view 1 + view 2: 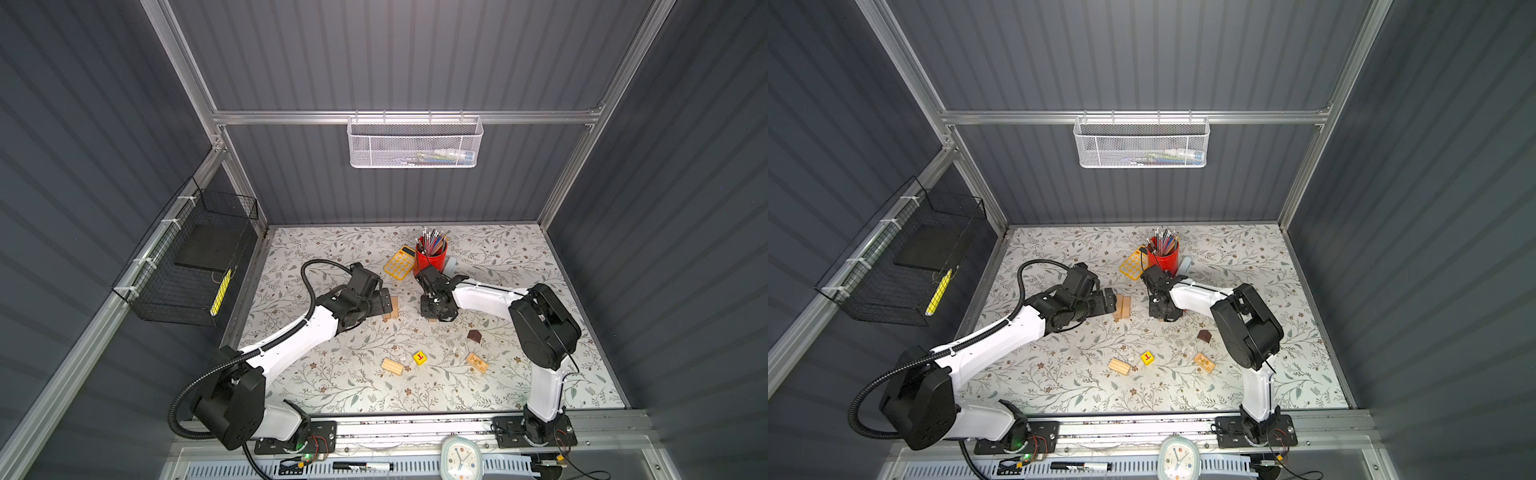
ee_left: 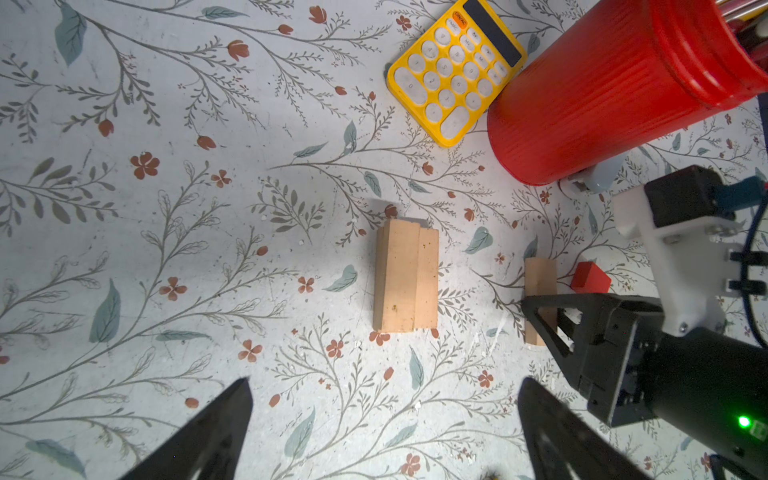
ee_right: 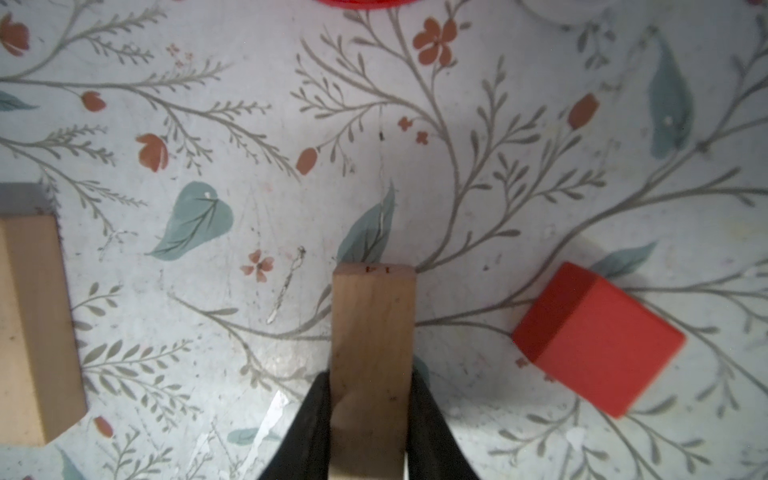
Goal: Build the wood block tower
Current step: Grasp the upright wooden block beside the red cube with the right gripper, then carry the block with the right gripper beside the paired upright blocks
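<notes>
These should be light, stiff, smooth wood, apt to slip if pinched off-centre, so take them across the long sides. Two pale tan wooden oblong blocks (image 2: 406, 276) lie touching near the ribbed red plastic pencil cup (image 2: 602, 91). Also near that cup, the right gripper (image 3: 371, 380) clamps the sides of a single pale oblong block (image 3: 373, 316), with a small red wooden cube (image 3: 598, 338) just beside it. The left gripper (image 2: 384, 419) gapes wide, empty.
</notes>
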